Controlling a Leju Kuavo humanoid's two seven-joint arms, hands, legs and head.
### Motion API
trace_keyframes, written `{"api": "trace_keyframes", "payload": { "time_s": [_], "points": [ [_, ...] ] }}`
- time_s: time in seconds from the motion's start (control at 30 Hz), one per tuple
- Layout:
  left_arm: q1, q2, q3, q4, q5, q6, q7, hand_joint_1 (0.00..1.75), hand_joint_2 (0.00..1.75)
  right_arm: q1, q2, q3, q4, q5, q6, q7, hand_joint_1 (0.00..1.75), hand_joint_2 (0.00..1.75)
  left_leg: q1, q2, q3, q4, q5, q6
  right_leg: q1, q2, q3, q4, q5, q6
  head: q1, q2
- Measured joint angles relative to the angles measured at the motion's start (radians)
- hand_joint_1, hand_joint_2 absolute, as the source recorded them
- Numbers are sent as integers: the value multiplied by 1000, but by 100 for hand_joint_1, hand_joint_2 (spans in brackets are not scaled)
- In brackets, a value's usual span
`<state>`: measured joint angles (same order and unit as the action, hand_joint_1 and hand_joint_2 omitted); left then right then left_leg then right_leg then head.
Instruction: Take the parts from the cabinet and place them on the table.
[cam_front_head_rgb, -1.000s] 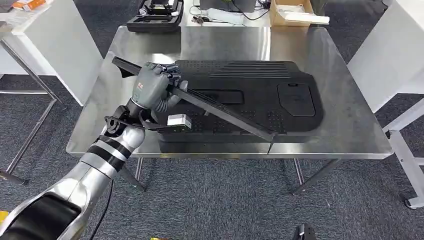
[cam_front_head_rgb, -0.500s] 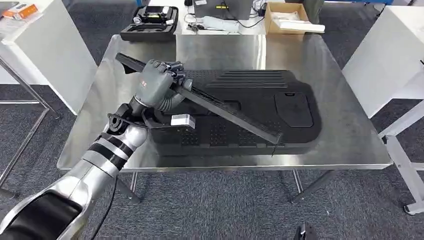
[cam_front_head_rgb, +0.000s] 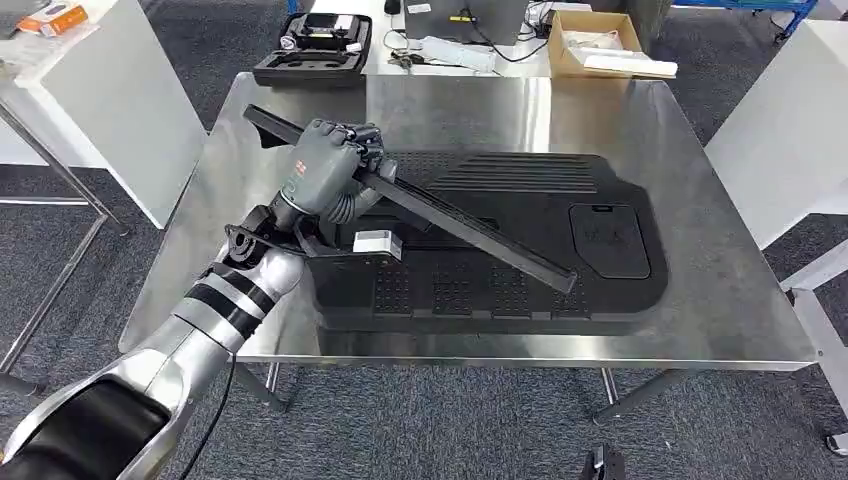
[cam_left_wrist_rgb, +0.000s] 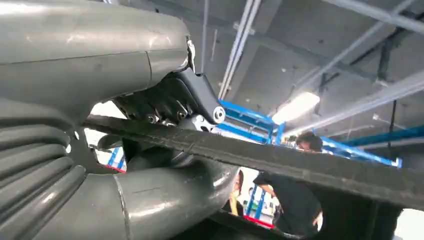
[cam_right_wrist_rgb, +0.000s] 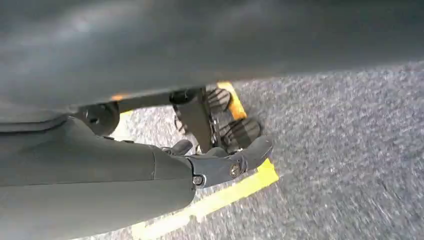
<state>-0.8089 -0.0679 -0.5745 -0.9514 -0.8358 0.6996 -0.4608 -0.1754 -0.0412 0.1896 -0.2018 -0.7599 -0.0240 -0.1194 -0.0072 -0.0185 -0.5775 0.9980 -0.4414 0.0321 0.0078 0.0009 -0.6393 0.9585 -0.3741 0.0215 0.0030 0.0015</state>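
Your left robot hand (cam_front_head_rgb: 325, 178) still grips long black trim strip (cam_front_head_rgb: 470, 228) over black panel (cam_front_head_rgb: 520, 262) on worktop (cam_front_head_rgb: 700, 300); camera shifted. Right robot hand (cam_right_wrist_rgb: 220, 145) fingers spread, holding nothing.

A large panel (cam_front_head_rgb: 500, 240) lies on the table (cam_front_head_rgb: 700, 320) and covers most of its middle. A long strip (cam_front_head_rgb: 420, 205) slants above the panel, from far left to near right, with the left hand (cam_front_head_rgb: 325, 175) around its far-left part. Behind the table, a case (cam_front_head_rgb: 315, 45) sits at far left and a box (cam_front_head_rgb: 600, 40) at far right.

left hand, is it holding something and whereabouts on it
Yes: the left hand grips a long black strip near its far-left end, the rest slanting out over the big black panel on the steel table.
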Motion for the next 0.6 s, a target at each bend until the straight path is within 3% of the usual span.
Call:
{"api": "trace_keyframes", "payload": {
  "time_s": [0.03,0.07,0.1,0.13,0.23,0.27,0.3,0.4,0.43,0.47,0.5,0.57,0.6],
  "points": [
    [0,0,-3,0,0,0,0,175,175,0,0,0,0,0,0,0,0,0,-1,0,3,3,0,-2,-1,-1,6,-1,0,-9,0,0],
    [-1,0,-5,-1,0,0,0,175,175,1,3,0,0,0,0,1,0,0,0,1,4,3,-12,-11,-11,0,20,-3,9,-15,-1,0],
    [-4,0,-8,0,0,0,0,175,175,1,3,0,0,0,0,1,0,0,1,6,-8,30,-25,-17,-12,1,29,-3,7,-18,0,0],
    [-7,0,-9,0,1,0,1,175,175,0,2,0,0,0,0,1,0,0,3,10,-35,86,-42,-21,-12,1,34,-3,3,-23,-5,0],
    [-3,0,-12,4,4,0,2,175,175,1,3,0,0,0,0,1,0,0,10,10,-164,287,-119,-32,-10,1,46,-2,-9,-34,-5,0],
    [-2,2,-14,8,5,0,3,175,175,2,3,0,0,1,0,2,0,0,11,11,-184,297,-116,-33,-10,3,51,-2,-14,-33,-4,0],
    [-2,2,-16,9,6,0,3,175,175,2,4,0,0,2,0,3,0,0,12,12,-182,265,-84,-34,-11,5,58,-1,-19,-30,-5,0],
    [-9,2,-24,9,7,0,5,175,175,1,8,0,0,3,0,3,0,0,14,15,-89,31,79,-28,-12,10,81,6,-42,-20,-5,0],
    [-14,2,-26,11,8,0,6,175,175,0,9,0,0,3,0,3,0,0,10,14,-81,8,51,-24,-5,10,81,11,-48,-13,-2,0],
    [-20,0,-29,14,8,0,8,175,175,-2,9,0,0,3,0,3,0,0,9,14,-78,7,37,-14,-5,10,74,12,-50,-9,-4,0],
    [-20,-2,-32,15,8,0,9,175,175,-1,9,0,0,3,1,4,0,0,7,13,-71,6,56,-7,-5,9,74,13,-53,-4,-2,0],
    [-24,-2,-37,20,8,0,12,175,175,0,9,0,0,3,1,5,0,0,6,13,-65,1,56,4,-5,9,79,10,-59,8,-4,0],
    [-25,-4,-39,20,8,0,12,175,175,0,9,0,0,3,2,5,0,0,12,13,-58,-4,56,7,-9,7,65,26,-67,14,-5,0]
  ]
}}
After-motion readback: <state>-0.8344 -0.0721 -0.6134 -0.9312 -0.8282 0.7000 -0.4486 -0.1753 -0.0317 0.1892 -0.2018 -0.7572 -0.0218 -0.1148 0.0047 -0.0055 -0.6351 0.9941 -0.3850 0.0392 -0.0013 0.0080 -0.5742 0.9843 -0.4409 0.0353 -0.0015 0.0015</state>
